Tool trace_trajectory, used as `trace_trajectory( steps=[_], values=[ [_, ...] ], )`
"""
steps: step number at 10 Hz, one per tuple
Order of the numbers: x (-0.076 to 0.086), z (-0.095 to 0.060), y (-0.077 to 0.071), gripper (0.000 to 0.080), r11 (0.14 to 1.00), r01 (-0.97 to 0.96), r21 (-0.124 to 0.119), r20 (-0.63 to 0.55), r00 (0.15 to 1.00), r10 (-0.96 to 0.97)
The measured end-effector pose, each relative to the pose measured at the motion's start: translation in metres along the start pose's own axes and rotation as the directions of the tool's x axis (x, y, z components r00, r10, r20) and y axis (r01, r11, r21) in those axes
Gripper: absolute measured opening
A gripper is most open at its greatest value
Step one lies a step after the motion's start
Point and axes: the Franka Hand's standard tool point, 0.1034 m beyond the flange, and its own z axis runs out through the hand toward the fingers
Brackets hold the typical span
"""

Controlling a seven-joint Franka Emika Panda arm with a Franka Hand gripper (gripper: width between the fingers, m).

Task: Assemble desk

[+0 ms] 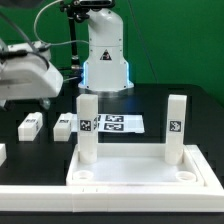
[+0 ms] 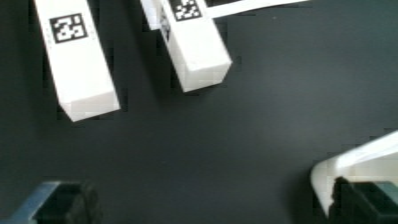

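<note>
Jaws spread wide and empty, the gripper (image 2: 205, 200) hovers over two loose legs (image 2: 80, 60) lying at ten o'clock from the tabletop (image 1: 140, 183), seemingly lining up its next pick for a vacant socket.

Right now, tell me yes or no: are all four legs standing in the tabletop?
No: only two upright legs stand in the tabletop; two loose legs lie on the table.

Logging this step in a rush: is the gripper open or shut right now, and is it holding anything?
Gripper: open, jaws wide apart, holding nothing.
</note>
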Motion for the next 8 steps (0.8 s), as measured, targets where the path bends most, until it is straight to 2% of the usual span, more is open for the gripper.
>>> trace_trajectory(
  steps=[2, 3, 5, 7, 8],
  values=[
    [-0.017, 0.024, 0.008, 0.0649, 0.999, -0.028, 0.027, 0.115, 0.993, 0.024],
    [-0.021, 0.029, 0.009, 0.0649, 0.999, -0.036, 0.017, 0.17, 0.985, 0.032],
    [-0.017, 0.035, 0.01, 0.0649, 0.999, -0.039, 0.016, 0.228, 0.973, 0.034],
    [-0.013, 0.036, 0.01, 0.0649, 0.999, -0.036, 0.01, 0.208, 0.978, 0.033],
    [-0.012, 0.045, 0.007, 0.0649, 0.999, -0.032, 0.001, 0.198, 0.98, 0.031]
  ],
)
